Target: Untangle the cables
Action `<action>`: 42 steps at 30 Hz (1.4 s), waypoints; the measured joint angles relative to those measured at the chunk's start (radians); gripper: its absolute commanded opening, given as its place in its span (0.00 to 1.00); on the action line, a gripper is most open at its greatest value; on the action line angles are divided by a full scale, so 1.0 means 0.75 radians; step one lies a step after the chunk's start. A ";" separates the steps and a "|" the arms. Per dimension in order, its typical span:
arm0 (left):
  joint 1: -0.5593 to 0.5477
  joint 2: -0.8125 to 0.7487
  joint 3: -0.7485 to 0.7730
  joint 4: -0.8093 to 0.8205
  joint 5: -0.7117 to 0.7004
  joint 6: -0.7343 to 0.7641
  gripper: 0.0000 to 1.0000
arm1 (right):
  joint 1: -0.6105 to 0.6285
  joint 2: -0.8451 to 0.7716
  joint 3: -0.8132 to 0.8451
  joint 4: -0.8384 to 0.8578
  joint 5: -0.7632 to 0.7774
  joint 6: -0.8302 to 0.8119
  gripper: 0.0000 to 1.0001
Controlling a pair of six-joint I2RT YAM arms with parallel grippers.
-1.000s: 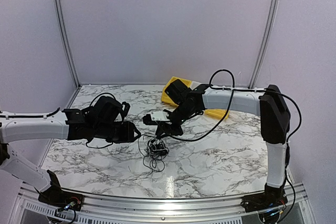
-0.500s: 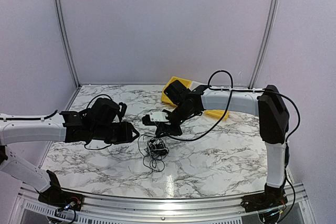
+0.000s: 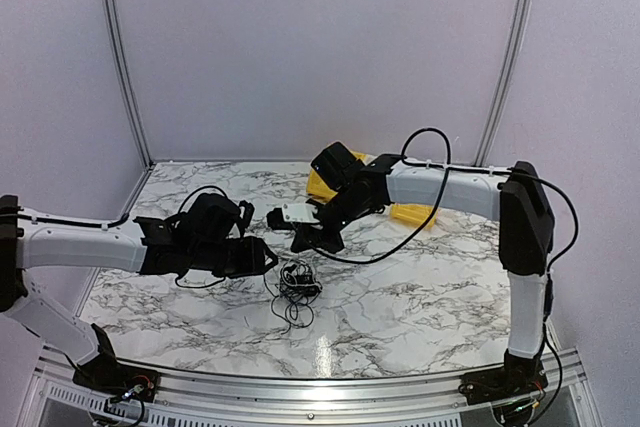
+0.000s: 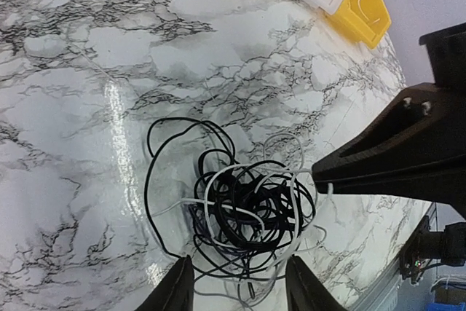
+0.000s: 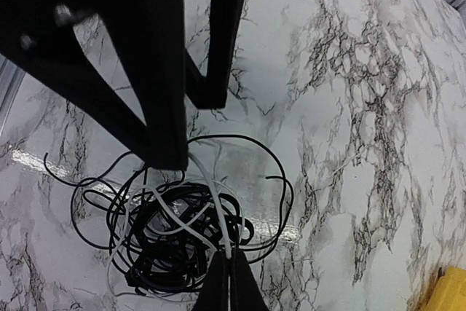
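Cables (image 4: pixel 244 209): black-and-whitish tangle lying flat on table (image 4: pixel 73 107), no evident long axis. Left jaws apart, tangle straight ahead, just off their tips. Right jaws together above it, seemingly pinching one whitish strand.

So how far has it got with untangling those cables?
Barely begun. Nothing looks done: the cables are one knotted clump on the marble table. In hand: the right tool is shut on a whitish strand at the clump's edge; the left tool hangs open beside it. Left: pulling every strand free.
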 measured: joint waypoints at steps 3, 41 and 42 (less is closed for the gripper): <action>0.000 0.062 0.000 0.086 0.056 0.019 0.47 | 0.001 -0.044 0.028 -0.013 -0.014 0.029 0.00; 0.018 0.397 0.315 0.242 0.331 0.303 0.48 | -0.390 -0.573 0.231 0.345 0.126 0.588 0.00; 0.018 0.370 0.317 0.231 0.330 0.312 0.48 | -0.420 -0.584 0.161 0.357 0.134 0.586 0.00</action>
